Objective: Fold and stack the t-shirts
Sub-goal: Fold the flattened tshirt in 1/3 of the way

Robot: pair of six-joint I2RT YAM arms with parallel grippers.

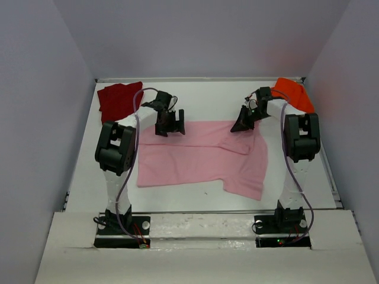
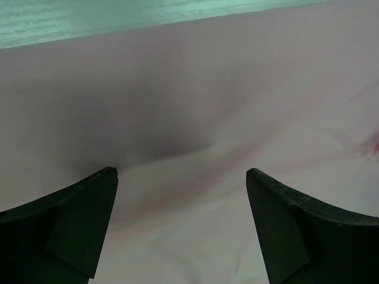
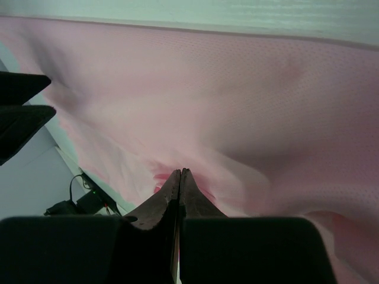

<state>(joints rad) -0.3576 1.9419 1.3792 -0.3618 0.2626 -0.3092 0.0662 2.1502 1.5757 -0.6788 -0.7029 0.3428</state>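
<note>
- Step in hand: first fold of the pink t-shirt (image 1: pixel 195 163). Nothing is stacked yet.
- The pink t-shirt lies spread in the middle of the table (image 1: pixel 195 97). The dark red t-shirt (image 1: pixel 120 100) is bunched at upper left of the top view and the orange t-shirt (image 1: pixel 293 93) at upper right, both apart from the pink one.
- Left gripper (image 1: pixel 170 125) hovers at the pink shirt's far edge, left of centre. Its fingers (image 2: pixel 71 225) are spread wide with flat pink cloth below the gap and nothing between them.
- Right gripper (image 1: pixel 243 122) is at the same far edge, toward the right. Its fingers (image 3: pixel 169 198) are pressed together, and I think a small pucker of pink cloth is pinched at the tips. The view is too tight to be sure.
- Long axis of the pink shirt runs left-right in the top view. One flap hangs toward the lower right and a crease runs in from the left-hand side. I can't make out the collar, so I can't say which way it points.
- Next move, my call: the left gripper drops and closes on the far edge to match the right. Then both carry that edge toward the bottom of the frame, level, so the fold lands square.
</note>
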